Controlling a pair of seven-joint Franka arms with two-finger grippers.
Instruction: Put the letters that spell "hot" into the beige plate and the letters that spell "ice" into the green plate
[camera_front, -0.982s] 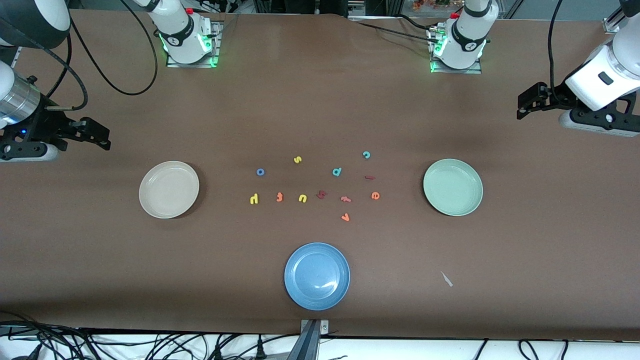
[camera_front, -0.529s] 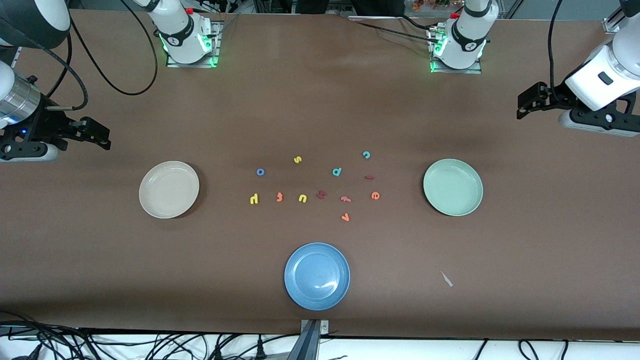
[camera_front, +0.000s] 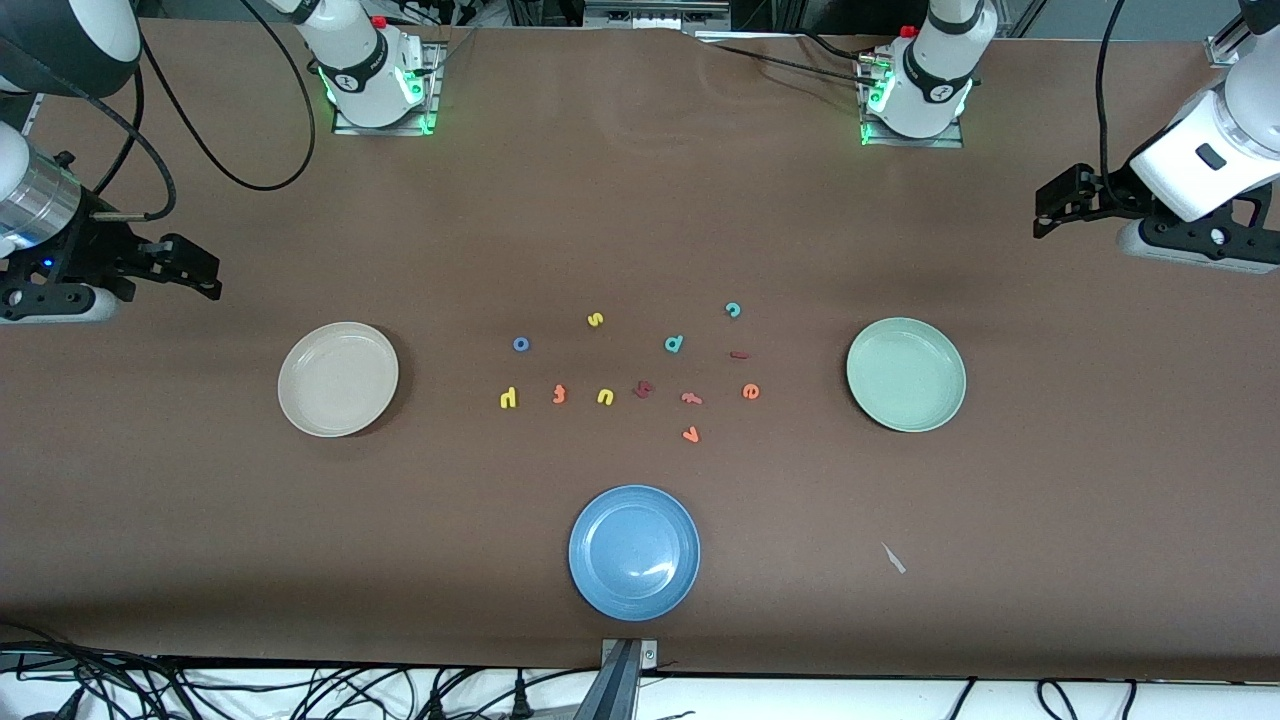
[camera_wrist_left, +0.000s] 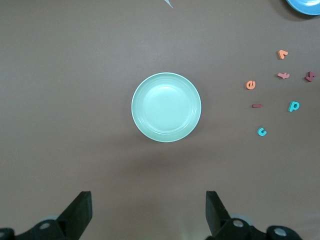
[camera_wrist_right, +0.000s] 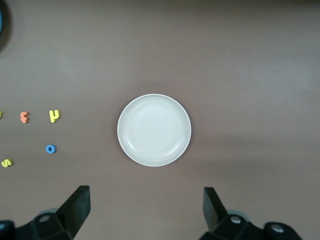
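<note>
The beige plate (camera_front: 338, 379) (camera_wrist_right: 154, 130) and the green plate (camera_front: 906, 374) (camera_wrist_left: 166, 107) both hold nothing. Between them on the table lie the yellow h (camera_front: 508, 398) (camera_wrist_right: 54, 116), blue o (camera_front: 521, 344) (camera_wrist_right: 50, 149), orange t (camera_front: 559, 395) (camera_wrist_right: 24, 117), dark red i (camera_front: 740, 355) (camera_wrist_left: 257, 105), teal c (camera_front: 733, 310) (camera_wrist_left: 261, 131) and orange e (camera_front: 751, 392) (camera_wrist_left: 250, 85). My right gripper (camera_front: 205, 272) (camera_wrist_right: 145, 207) hangs open over bare table at the right arm's end. My left gripper (camera_front: 1042, 215) (camera_wrist_left: 148, 210) hangs open over the left arm's end.
Other letters lie among them: yellow s (camera_front: 595, 320), teal d (camera_front: 674, 344), yellow u (camera_front: 605, 397), a chunky dark red letter (camera_front: 643, 389), a pinkish f (camera_front: 691, 399), an orange v (camera_front: 690, 435). A blue plate (camera_front: 634, 552) sits nearest the front camera.
</note>
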